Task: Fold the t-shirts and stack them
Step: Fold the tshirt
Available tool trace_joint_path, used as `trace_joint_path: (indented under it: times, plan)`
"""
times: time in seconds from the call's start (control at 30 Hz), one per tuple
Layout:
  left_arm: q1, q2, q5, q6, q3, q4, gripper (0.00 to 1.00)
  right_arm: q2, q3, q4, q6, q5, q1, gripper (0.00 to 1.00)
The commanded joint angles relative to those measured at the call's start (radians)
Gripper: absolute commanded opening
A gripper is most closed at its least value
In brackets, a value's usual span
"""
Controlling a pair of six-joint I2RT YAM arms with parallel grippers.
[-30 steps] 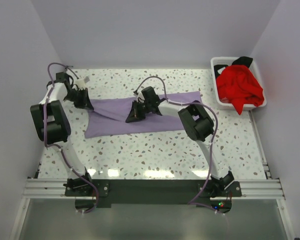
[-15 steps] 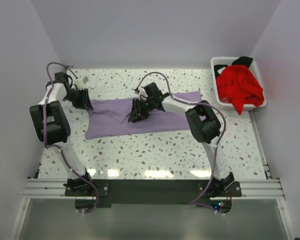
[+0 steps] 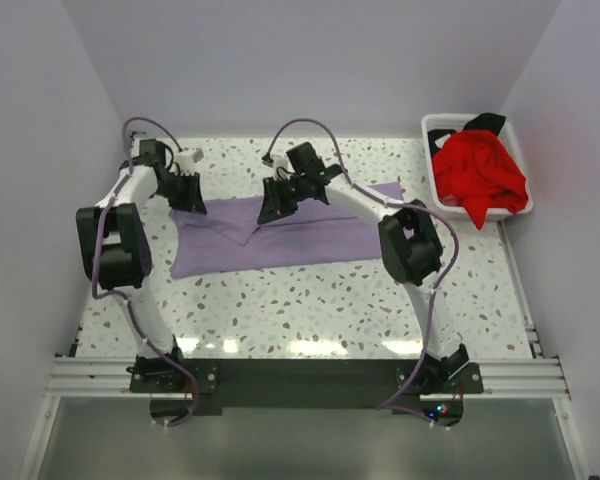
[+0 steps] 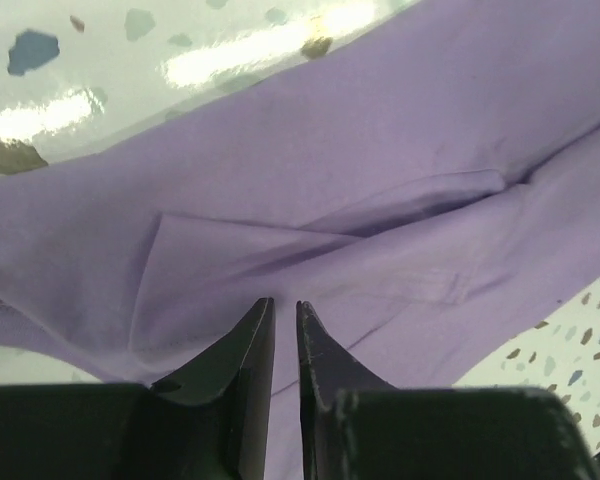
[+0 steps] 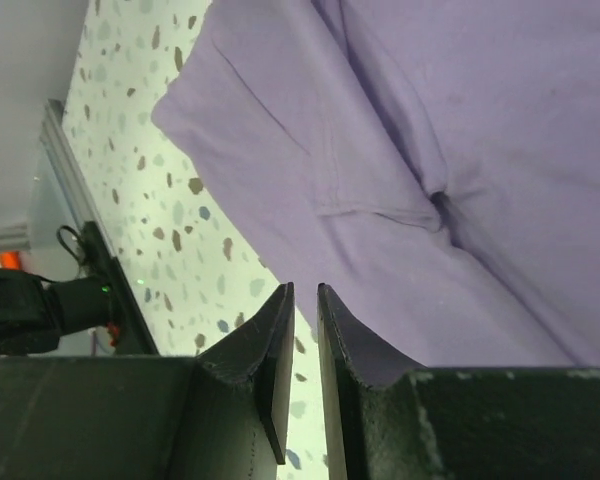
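The lavender t-shirt lies spread on the speckled table, its left part creased into a V-shaped fold. It fills the left wrist view and the right wrist view. My left gripper hovers over the shirt's far left corner. Its jaws are nearly shut with a thin gap and hold nothing. My right gripper hovers over the shirt's far edge near the middle. Its jaws are also nearly shut and empty. The red t-shirt and the black one lie bunched in the basket.
The white plastic basket stands at the far right corner against the wall. Walls close in on the left, far and right sides. Bare speckled table lies between the shirt and the arm bases.
Both grippers have moved toward the far side of the table, the left one also to the right. The crease in the shirt's left part has kept its V shape.
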Motion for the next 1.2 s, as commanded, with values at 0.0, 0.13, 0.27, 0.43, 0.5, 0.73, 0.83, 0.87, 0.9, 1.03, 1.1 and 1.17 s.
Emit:
trace_joint_path:
  times: [0.0,0.13,0.27,0.43,0.5,0.73,0.83,0.87,0.9,1.03,1.1,1.17]
  plan:
    - [0.002,0.069,-0.086,-0.057,0.005,0.03,0.19,0.011,0.086,-0.15,-0.177,0.077,-0.048,0.2]
    - [-0.012,0.116,-0.192,-0.061,-0.004,0.037,0.23,-0.006,0.116,-0.308,-0.306,0.149,-0.126,0.21]
    - [-0.012,0.169,-0.257,-0.064,0.023,0.066,0.27,-0.029,0.141,-0.446,-0.466,0.217,-0.216,0.23]
    - [-0.015,0.274,-0.277,-0.048,0.198,0.105,0.28,-0.058,0.135,-0.558,-0.602,0.359,-0.293,0.24]
    - [-0.019,0.346,-0.265,-0.027,0.319,0.045,0.27,-0.07,0.135,-0.579,-0.667,0.408,-0.318,0.27]
    - [-0.021,0.237,-0.139,-0.027,0.443,0.172,0.39,-0.07,0.092,-0.535,-0.817,0.608,-0.332,0.26]
    - [-0.022,0.131,-0.122,-0.034,0.386,0.205,0.44,-0.032,0.086,-0.518,-0.84,0.66,-0.332,0.24]
    - [-0.022,0.112,-0.121,-0.036,0.378,0.196,0.44,-0.021,0.086,-0.515,-0.848,0.669,-0.332,0.23]
    - [-0.021,0.083,-0.114,-0.033,0.364,0.165,0.44,-0.014,0.081,-0.517,-0.853,0.691,-0.332,0.22]
    - [-0.021,-0.014,-0.093,-0.012,0.263,0.119,0.46,-0.001,0.022,-0.511,-0.889,0.744,-0.332,0.2]
    - [-0.022,-0.081,-0.101,-0.011,0.167,0.143,0.46,-0.013,-0.041,-0.498,-0.908,0.776,-0.332,0.2]
    - [-0.022,-0.114,-0.11,-0.01,0.119,0.139,0.47,-0.032,-0.083,-0.497,-0.928,0.792,-0.329,0.18]
